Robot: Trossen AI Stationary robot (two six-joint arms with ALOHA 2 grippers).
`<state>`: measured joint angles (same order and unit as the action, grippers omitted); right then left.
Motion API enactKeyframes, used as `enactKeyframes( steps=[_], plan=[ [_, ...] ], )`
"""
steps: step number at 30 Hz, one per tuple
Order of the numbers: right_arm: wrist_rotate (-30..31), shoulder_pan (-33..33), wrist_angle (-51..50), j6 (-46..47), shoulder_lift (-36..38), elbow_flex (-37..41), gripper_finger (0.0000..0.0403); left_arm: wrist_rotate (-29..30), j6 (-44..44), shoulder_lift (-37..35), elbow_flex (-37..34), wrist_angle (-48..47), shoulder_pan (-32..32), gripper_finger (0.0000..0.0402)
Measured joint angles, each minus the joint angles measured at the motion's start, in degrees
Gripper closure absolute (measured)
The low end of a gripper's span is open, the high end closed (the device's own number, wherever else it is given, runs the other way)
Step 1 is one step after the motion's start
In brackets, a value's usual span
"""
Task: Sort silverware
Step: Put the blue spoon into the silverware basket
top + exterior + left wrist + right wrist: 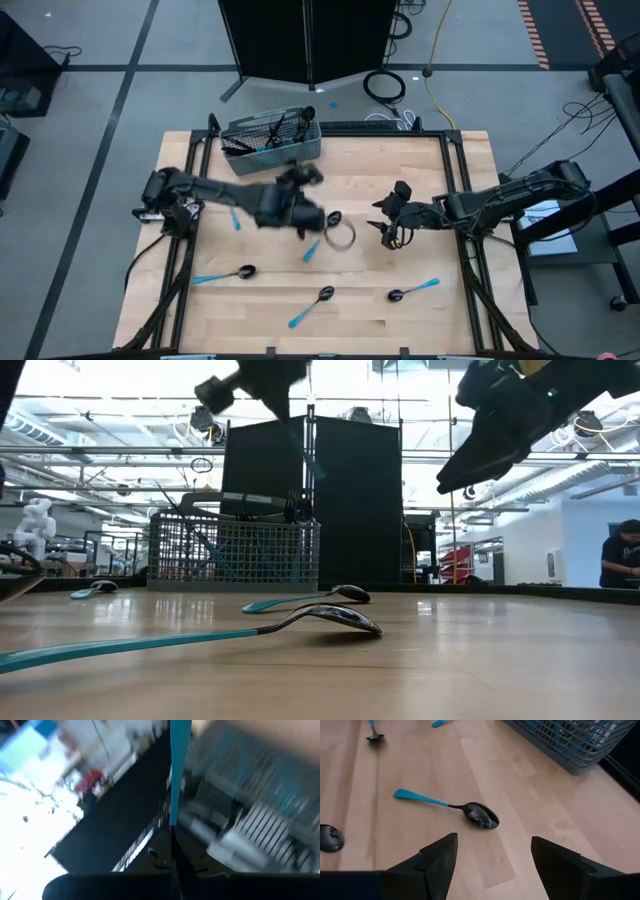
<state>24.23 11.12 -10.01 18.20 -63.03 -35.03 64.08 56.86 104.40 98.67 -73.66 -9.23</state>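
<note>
- The left tool [300, 205] is hovering near desk centre, clamped on a slim light-blue-handled piece of silverware [179, 770]; its head is hidden, so I cannot tell which kind it is.
- The right tool [385, 228] is waiting at about three o'clock, fingers spread wide, gripping nothing.
- Blue-handled, dark-headed spoons are lying loose on the pale wooden desk [420, 180]: one at centre [322, 238], others at six [310, 307], five [413, 290] and seven o'clock [223, 274].
- The grey wire-mesh basket [272, 145] is standing at twelve o'clock, already carrying pieces.
- The spoons are looking light, stiff and slick; pinching mid-handle, across its narrow width, seems safest.
</note>
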Motion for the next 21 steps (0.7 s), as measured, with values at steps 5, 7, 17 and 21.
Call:
enactKeyframes(
  steps=[5, 7, 17, 21],
  plan=[
    [0.0, -2.2, 0.0, -2.0, 0.0, 0.0, 0.0154, 8.6, 9.3, 0.0, 0.0, 0.1, 11.3, 0.0401],
    [0.0, -3.4, 0.1, -3.1, 0.0, 0.0, 0.0154, 8.8, 13.4, 0.0, 0.0, 0.2, 16.1, 0.0401],
    [0.0, -9.5, 0.4, -10.2, 0.0, 0.0, 0.0154, -0.4, 27.2, -0.4, 0.0, 9.7, 26.0, 0.0401],
    [0.0, -11.7, 0.4, -12.8, 0.0, 0.0, 0.0154, -1.6, 35.5, -0.5, -0.1, 17.1, 26.1, 0.0402]
  ],
)
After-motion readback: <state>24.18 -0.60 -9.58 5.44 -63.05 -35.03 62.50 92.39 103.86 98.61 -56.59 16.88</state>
